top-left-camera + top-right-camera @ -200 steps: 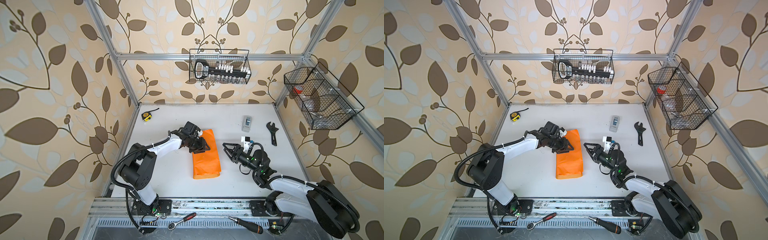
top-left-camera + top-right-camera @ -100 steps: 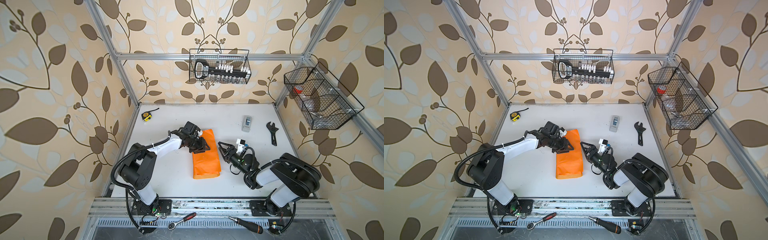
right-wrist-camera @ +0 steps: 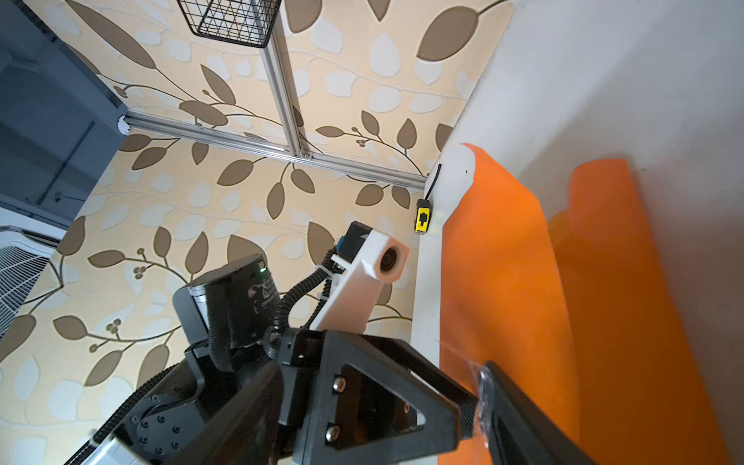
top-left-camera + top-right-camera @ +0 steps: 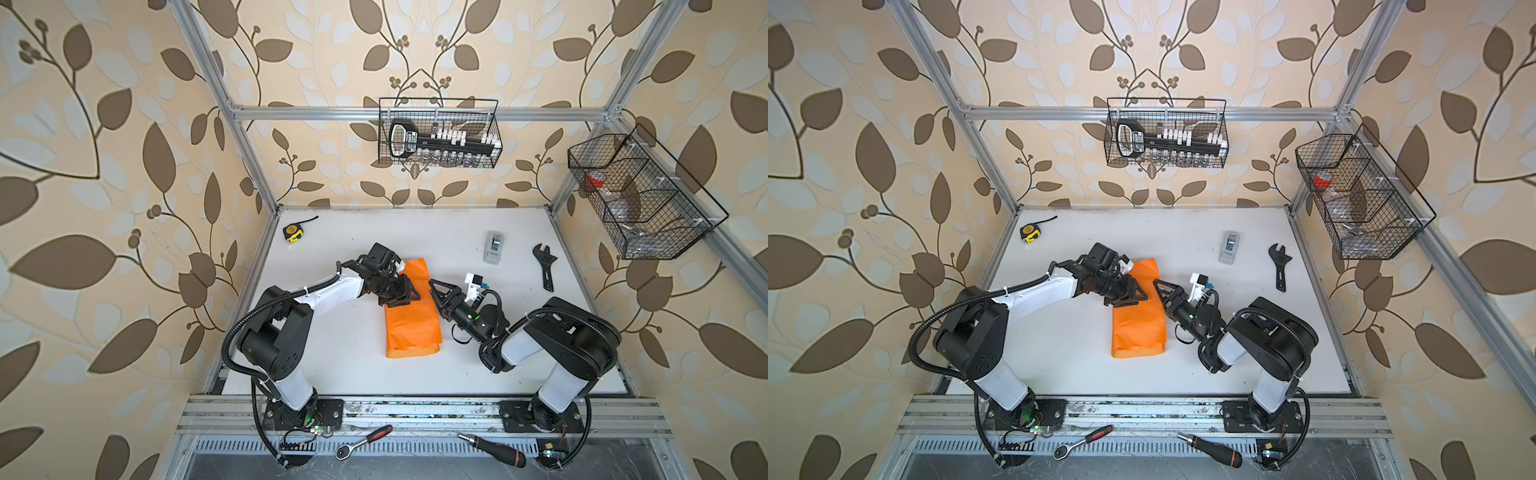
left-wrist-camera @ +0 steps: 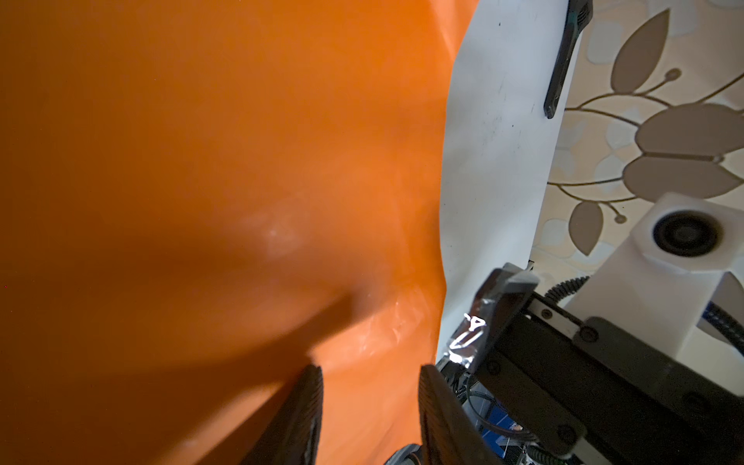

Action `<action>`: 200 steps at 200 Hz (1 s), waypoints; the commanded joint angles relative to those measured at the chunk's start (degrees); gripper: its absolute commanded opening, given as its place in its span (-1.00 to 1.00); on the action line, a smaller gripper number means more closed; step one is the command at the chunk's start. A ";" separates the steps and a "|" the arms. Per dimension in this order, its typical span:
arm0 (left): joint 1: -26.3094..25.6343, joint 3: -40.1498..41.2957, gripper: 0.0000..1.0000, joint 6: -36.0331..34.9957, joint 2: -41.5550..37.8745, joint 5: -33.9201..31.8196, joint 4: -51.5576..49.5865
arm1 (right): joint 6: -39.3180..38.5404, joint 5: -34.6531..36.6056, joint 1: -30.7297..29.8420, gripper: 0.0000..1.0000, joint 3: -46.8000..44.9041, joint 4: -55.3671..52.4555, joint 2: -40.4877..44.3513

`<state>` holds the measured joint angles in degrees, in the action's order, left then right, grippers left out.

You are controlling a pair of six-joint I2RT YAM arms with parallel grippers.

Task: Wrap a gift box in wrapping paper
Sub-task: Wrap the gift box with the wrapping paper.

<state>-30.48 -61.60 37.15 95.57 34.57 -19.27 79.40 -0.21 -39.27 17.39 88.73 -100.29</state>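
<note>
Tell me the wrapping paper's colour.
Plain orange wrapping paper, clearest in the left wrist view.

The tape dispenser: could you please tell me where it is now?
In a top view the tape dispenser lies on the far right part of the table, beside the black wrench.

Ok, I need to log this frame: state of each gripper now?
Left gripper: jaws apart, over the wrapping paper, nothing clamped.
Right gripper: open, clear tape stuck to one fingertip.
</note>
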 commanded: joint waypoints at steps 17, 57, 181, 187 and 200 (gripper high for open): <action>-1.07 1.72 -0.14 -0.41 2.43 -3.36 -5.24 | -0.11 -0.57 -0.36 0.55 1.34 3.43 -2.21; -1.04 1.86 -0.14 -0.45 2.41 -3.37 -5.18 | -0.35 -1.29 -0.28 0.58 1.86 3.47 -4.61; -1.07 2.19 -0.14 -0.67 2.32 -3.61 -5.48 | -4.23 -1.37 -0.22 0.58 1.25 3.46 -7.38; -1.06 2.32 -0.14 -0.66 2.36 -3.62 -5.49 | -4.32 -1.44 -0.26 0.58 1.25 3.47 -7.61; -1.03 2.36 -0.14 -0.67 2.37 -3.59 -5.45 | -4.42 -1.46 -0.34 0.58 1.25 3.47 -8.02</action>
<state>-30.48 -61.60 37.12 95.57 34.54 -19.29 75.37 -0.67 -39.27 18.24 89.49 -106.56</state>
